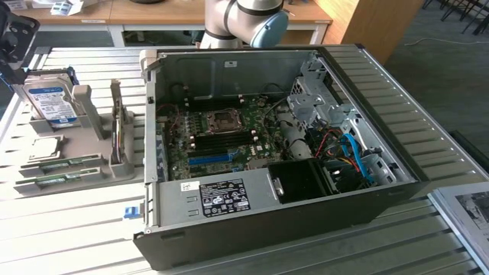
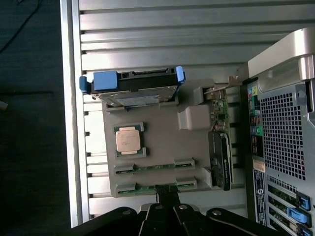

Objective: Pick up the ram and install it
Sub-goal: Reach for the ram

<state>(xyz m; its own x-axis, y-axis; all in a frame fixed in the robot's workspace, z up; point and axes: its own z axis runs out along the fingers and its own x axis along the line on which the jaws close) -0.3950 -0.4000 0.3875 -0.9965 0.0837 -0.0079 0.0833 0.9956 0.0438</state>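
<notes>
Two upright ram sticks [image 2: 152,167] in grey holder [image 2: 162,142], closed jaws above one

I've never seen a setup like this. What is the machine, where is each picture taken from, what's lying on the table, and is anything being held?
The machine is a single robot arm; its grey and blue joints show at the top of the exterior view, which comes from a camera standing off the arm. The other picture comes from a camera on the arm's wrist, looking down past the gripper, the dark part. Its fingers are shut and hold nothing.

On the slatted table sits an open computer case with its motherboard exposed. Beside it, on the exterior view's left, a grey holder carries parts: a hard drive standing on edge, a square CPU chip and two green ram sticks standing on their long edges. Both sticks are in the holder, so none has been picked up yet.
</notes>
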